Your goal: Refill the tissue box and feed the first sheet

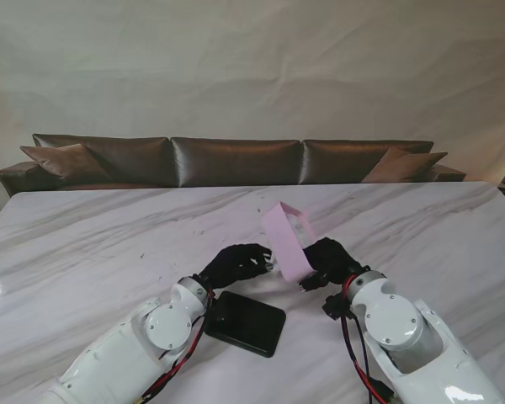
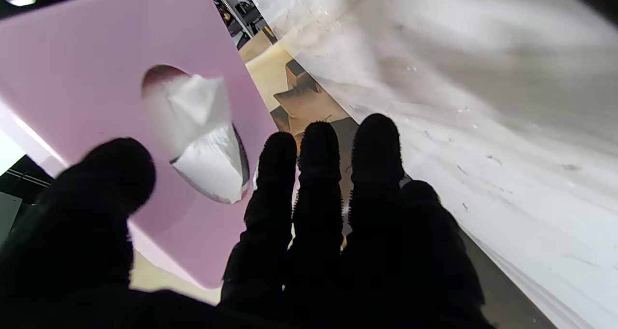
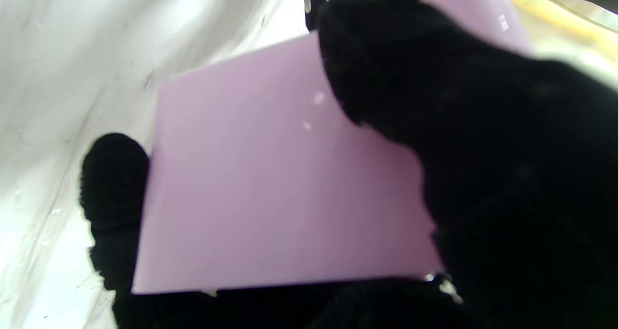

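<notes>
Near the middle of the marble table (image 1: 84, 244), the right hand (image 1: 328, 263) is holding the pink tissue box (image 1: 288, 240) lifted and tilted, with its slotted face turned toward the left hand (image 1: 236, 263). From the right wrist, the fingers (image 3: 113, 193) are wrapping around the smooth back of the box, so this hand is clearly grasping it. The left hand is waiting just beside the box with its fingers (image 2: 318, 174) spread apart and holding nothing. Inside the oval slot, a white tissue (image 2: 207, 140) is showing, partly folded and pushed up toward the opening, but I judge that it is not yet pulled through. A black flat lid-like piece (image 1: 246, 322) is lying on the table nearer to me, close to the left forearm.

Several things could be going wrong from here. The tissue is thin, so thick gloved fingertips may be pinching it badly and tearing it, or pushing it back inside the box. If the left hand is pulling hard while the right grip is loose, the smooth box may be slipping or turning. Also, more than one sheet may be coming out together.
</notes>
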Available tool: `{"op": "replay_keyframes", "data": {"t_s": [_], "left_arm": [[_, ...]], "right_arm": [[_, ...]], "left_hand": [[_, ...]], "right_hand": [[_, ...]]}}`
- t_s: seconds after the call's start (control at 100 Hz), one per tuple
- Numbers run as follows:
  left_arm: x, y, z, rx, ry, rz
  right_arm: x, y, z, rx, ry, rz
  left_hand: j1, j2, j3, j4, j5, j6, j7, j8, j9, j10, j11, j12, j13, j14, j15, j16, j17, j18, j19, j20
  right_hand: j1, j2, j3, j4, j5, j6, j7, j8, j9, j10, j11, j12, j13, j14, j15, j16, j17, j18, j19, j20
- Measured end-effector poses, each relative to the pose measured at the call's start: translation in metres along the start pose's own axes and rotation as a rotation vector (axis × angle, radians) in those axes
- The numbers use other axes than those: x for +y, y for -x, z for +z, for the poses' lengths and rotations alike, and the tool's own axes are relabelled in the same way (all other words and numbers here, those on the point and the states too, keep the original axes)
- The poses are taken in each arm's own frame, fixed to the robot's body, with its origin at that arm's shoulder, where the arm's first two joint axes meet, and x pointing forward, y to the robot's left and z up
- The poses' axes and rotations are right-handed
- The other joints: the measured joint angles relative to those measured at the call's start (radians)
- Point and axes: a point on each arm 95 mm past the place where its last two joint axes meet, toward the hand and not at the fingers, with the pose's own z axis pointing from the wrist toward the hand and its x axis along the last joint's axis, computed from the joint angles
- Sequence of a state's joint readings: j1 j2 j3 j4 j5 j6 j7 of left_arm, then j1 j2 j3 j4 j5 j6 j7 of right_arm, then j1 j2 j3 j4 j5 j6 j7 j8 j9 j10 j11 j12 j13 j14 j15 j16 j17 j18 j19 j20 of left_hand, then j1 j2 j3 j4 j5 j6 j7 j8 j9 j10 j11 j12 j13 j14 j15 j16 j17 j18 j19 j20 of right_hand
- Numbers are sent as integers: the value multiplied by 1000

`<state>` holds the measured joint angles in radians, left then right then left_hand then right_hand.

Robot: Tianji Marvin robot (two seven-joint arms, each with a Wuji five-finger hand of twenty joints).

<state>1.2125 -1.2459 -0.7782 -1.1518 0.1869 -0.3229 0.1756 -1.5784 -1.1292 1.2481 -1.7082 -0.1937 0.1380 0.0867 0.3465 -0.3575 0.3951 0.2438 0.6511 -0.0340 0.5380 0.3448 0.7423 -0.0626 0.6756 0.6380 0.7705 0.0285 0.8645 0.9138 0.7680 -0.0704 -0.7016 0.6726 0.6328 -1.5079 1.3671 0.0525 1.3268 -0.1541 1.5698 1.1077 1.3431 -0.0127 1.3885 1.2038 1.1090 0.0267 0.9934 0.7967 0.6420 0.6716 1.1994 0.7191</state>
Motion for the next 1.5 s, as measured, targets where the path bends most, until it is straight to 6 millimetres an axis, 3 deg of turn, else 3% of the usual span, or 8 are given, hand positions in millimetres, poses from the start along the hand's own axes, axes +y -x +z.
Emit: {"op": "replay_keyframes", "data": {"t_s": [0.06, 0.44, 0.57, 0.69, 0.9, 1.37, 1.46, 1.5], "left_arm": [[0, 1, 3, -2, -20, 13], [7, -2, 14, 22, -14, -9], [10, -2, 17, 18, -28, -21], [12, -2, 19, 6, -36, -19], [14, -1, 18, -5, -10, 7], [13, 3, 3, -72, 70, 37], [12, 6, 1, -83, 66, 29], [11, 6, 0, -87, 69, 13]], "right_arm": [[-1, 0, 0, 2, -6, 1], [-10, 1, 0, 14, -37, 8], [-12, 3, 2, 11, -41, 11], [-11, 3, 2, 10, -41, 11], [-9, 3, 1, 3, -33, 1], [6, -2, -5, -10, 14, -33], [7, -2, -6, -10, 16, -33], [7, -2, -6, -11, 15, -34]], "left_hand": [[-1, 9, 37, 31, 18, 0, 19, 0, 22, 1, 14, 8, 26, 0, 19, 0, 22, 0, 0, -12], [1, 37, 279, 59, 70, -19, 175, 57, 158, 9, 134, 96, 111, -14, 120, 0, 103, 0, 1, -68], [111, -12, 412, -82, 82, -127, 402, 175, 236, -14, 227, 158, 175, -17, 197, 0, 156, 5, 1, -90], [89, -35, 507, -82, 121, -176, 475, 368, 294, -38, 301, 228, 222, -18, 282, 12, 195, 12, 2, -118], [3, -86, 613, 42, 214, -200, 474, 526, 340, -42, 343, 359, 225, -20, 324, 38, 197, 12, 2, -128], [-22, -104, 637, 114, 250, -200, 462, 538, 352, -42, 339, 380, 225, -20, 334, 38, 197, 14, 2, -129], [60, -64, 492, 14, 132, -197, 330, 398, 261, -40, 229, 308, 172, -17, 246, 37, 151, 14, -2, -129], [19, 6, 302, 14, 46, -124, 200, 295, 164, -39, 163, 236, 101, -8, 183, 37, 92, 14, 0, -107]], "right_hand": [[0, 0, 0, 0, 0, 0, 0, 0, 0, 0, 0, 0, 0, 0, 0, 0, 0, 0, 0, 0], [1, 0, 0, 0, 0, 0, 0, 0, 0, 0, 0, 0, 0, 0, 0, 0, 0, 0, 0, 0], [1, 0, 0, 0, 0, 0, 0, 0, 0, 0, 0, 0, 0, 0, 0, 0, 0, 0, 0, 0], [1, 1, 0, 0, 0, 0, 0, 0, 0, 0, 0, 0, 0, 0, 0, 0, 0, 0, 1, 0], [1, 1, 0, 0, 0, 0, 0, 0, 0, 0, 0, 0, 2, 2, 6, 0, 0, 0, 7, 0], [1, 1, 0, 0, 0, 0, 0, 0, 0, 1, 0, 0, 2, 3, 9, 0, 0, 0, 9, 0], [1, 1, 0, 0, 0, 0, 0, 0, 0, 1, 0, 0, 2, 3, 9, 0, 0, 0, 9, 0], [1, 1, 0, 0, 0, 0, 0, 0, 0, 1, 0, 0, 2, 3, 9, 0, 0, 0, 9, 0]]}}
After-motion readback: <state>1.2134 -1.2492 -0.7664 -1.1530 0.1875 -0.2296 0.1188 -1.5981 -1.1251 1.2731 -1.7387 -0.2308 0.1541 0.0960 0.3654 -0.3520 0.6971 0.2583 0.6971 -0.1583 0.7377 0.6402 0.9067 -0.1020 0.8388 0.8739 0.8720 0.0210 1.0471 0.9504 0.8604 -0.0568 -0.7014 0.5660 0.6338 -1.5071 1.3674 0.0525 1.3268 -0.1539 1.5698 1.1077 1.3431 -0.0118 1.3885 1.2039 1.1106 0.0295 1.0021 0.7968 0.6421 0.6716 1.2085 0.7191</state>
